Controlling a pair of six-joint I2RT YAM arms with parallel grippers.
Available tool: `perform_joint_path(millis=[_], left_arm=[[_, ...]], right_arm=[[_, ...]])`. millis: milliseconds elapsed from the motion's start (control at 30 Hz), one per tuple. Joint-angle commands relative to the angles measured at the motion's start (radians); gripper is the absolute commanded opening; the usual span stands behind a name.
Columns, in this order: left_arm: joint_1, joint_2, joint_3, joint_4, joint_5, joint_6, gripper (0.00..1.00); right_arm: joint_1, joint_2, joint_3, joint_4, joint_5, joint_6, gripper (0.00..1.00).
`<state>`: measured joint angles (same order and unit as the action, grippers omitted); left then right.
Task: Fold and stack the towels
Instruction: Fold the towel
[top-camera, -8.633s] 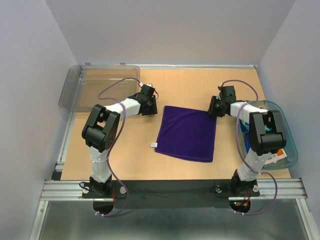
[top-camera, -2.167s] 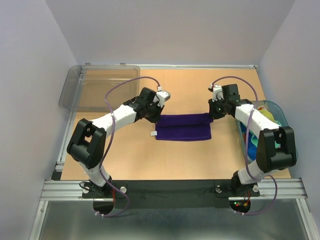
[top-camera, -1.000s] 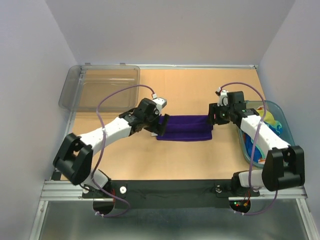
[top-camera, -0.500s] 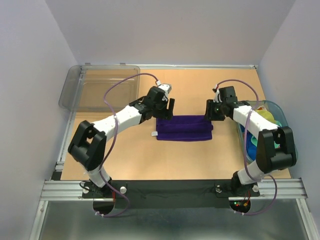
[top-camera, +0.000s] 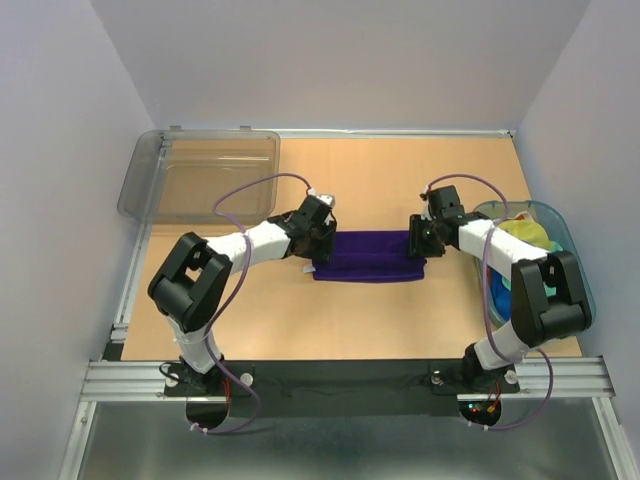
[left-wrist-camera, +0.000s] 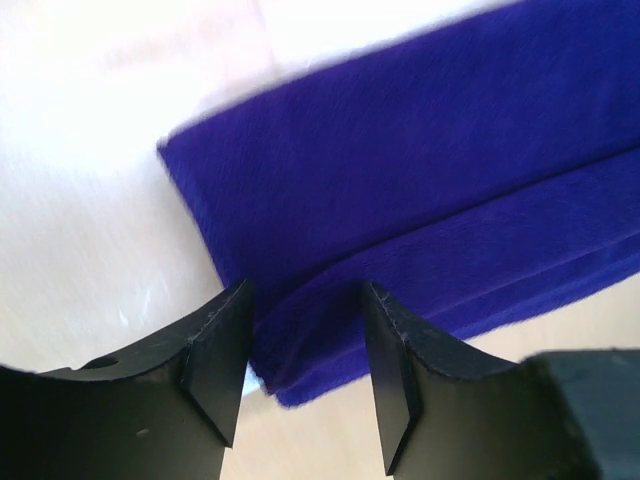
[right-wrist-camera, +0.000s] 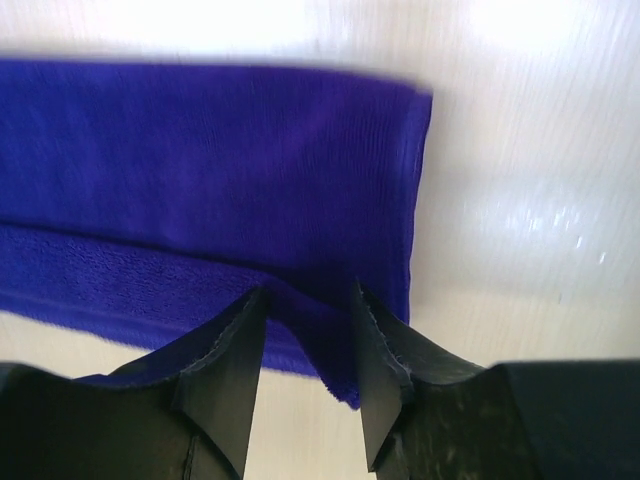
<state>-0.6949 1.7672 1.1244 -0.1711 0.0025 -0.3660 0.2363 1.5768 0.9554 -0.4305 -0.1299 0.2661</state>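
A purple towel (top-camera: 368, 256) lies folded into a long strip at the middle of the table. My left gripper (top-camera: 322, 243) is at its left end. In the left wrist view the jaws (left-wrist-camera: 305, 300) stand partly open astride the near left corner of the towel (left-wrist-camera: 420, 180). My right gripper (top-camera: 418, 243) is at the right end. In the right wrist view its jaws (right-wrist-camera: 308, 300) are partly open, with the folded edge of the towel (right-wrist-camera: 200, 160) between them. More cloths (top-camera: 522, 236) are bunched in the basket on the right.
A clear grey bin (top-camera: 200, 175) stands at the back left corner. The teal oval basket (top-camera: 580, 300) sits at the right edge beside the right arm. A small white tag (top-camera: 306, 267) pokes out at the towel's left end.
The left gripper came down from behind the towel onto its left end, its jaws widening. The right gripper rose slightly at the right end and widened too. The towel stays flat.
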Motion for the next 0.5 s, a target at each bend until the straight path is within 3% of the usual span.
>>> perform_joint_path(millis=[0, 467], left_arm=[[-0.015, -0.109, -0.084, 0.038, -0.007, -0.044, 0.57], [-0.037, -0.373, -0.426, 0.165, 0.033, -0.206, 0.57]], right_arm=[[0.009, -0.099, -0.069, 0.013, -0.022, 0.019, 0.43], [0.009, -0.342, -0.348, 0.082, -0.172, 0.136, 0.42]])
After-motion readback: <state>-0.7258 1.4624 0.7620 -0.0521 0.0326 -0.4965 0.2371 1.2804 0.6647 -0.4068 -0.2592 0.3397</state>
